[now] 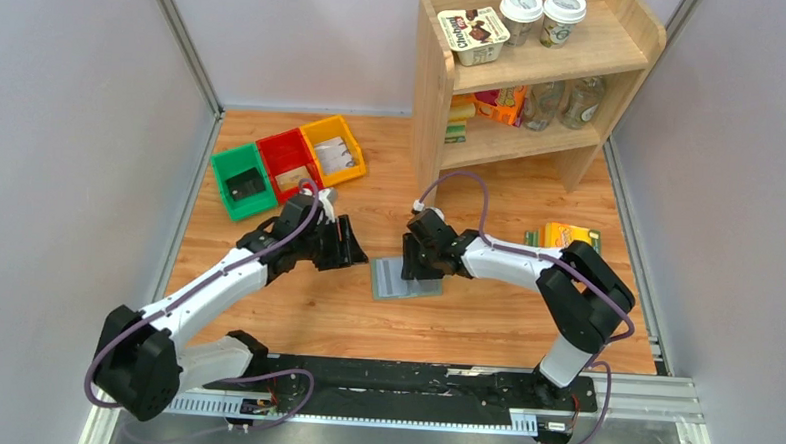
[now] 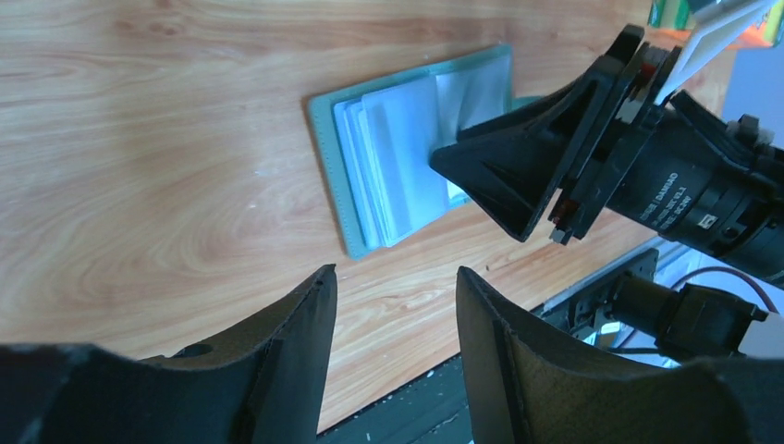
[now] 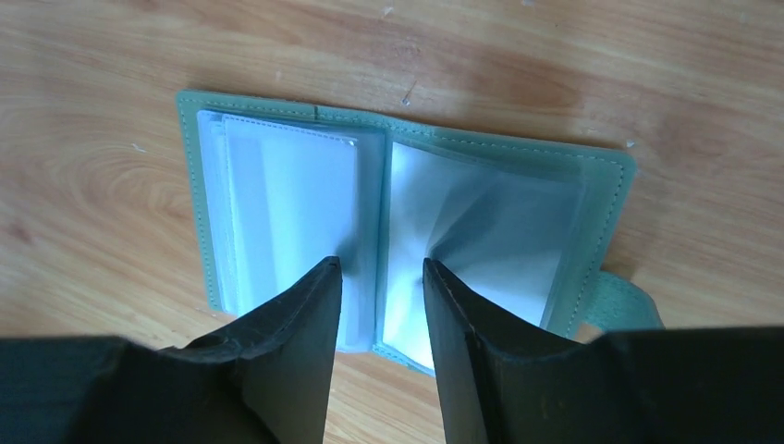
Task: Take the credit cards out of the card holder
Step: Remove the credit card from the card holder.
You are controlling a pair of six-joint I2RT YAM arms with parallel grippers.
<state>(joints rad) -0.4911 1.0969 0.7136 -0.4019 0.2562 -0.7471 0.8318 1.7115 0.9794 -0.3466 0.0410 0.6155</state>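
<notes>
Beneath the right tool [image 3: 381,268], the card holder [image 3: 490,222], spread open.

The card holder [image 3: 388,176] is coloured grey-green with pale blue-grey inner panels; the surface [image 1: 485,321] is patterned with warm wood grain.

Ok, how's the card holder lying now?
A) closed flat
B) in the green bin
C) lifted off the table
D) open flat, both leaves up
D: the card holder lies spread open on the table, both pale inner panels facing up.
</notes>
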